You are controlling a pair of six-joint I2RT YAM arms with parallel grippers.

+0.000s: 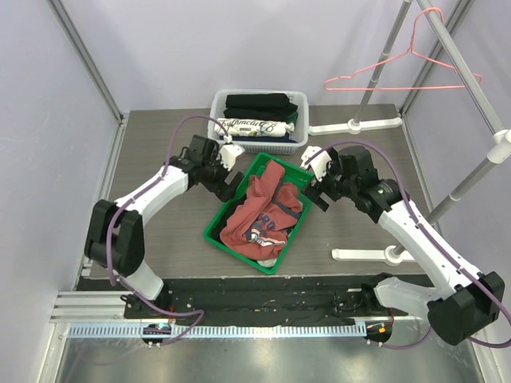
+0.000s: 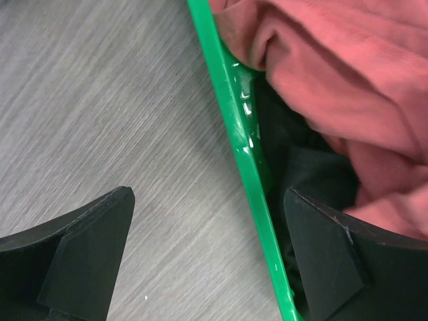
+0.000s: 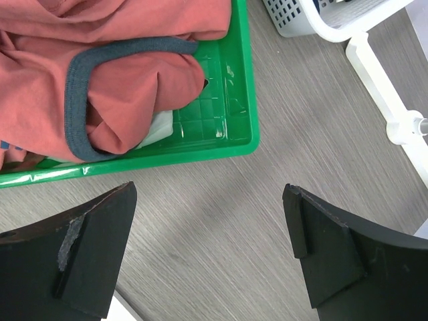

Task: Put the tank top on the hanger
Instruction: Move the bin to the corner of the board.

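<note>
**A:** What is closest to the lens, and how do the tools stand?

**B:** The left gripper (image 2: 207, 200) comes first, with its two black fingers spread wide and holding nothing. One finger hangs over the grey table (image 2: 100, 100) and the other over the inside of the green tray (image 2: 244, 140), so the rim runs between them. The right gripper (image 3: 210, 190) is also spread wide and empty. It hovers over bare table just beside the tray's corner.

**A:** Where is the shirt?

**B:** The tank top (image 1: 263, 211) lies crumpled in the tray with something dark under it. The hanger (image 1: 415, 86) hangs on the rack rail (image 1: 463, 64) at far right, well apart from both grippers.

**A:** How do you lift it well?

**B:** I judge the step to be the first grasp. Bring your left gripper fully inside the rim so it cannot clamp on plastic. Pinch only red cloth near the navy trim, not the dark layer beneath. With each gripper on a shoulder strap, the neck should hang open for the wire.

**A:** What are the counts?

**B:** There are two grippers, one tank top, one hanger and one tray. One white basket (image 1: 297, 120) holds one white printed cloth (image 1: 251, 125) and folded black clothes (image 1: 255, 104), whose number I cannot tell.
</note>
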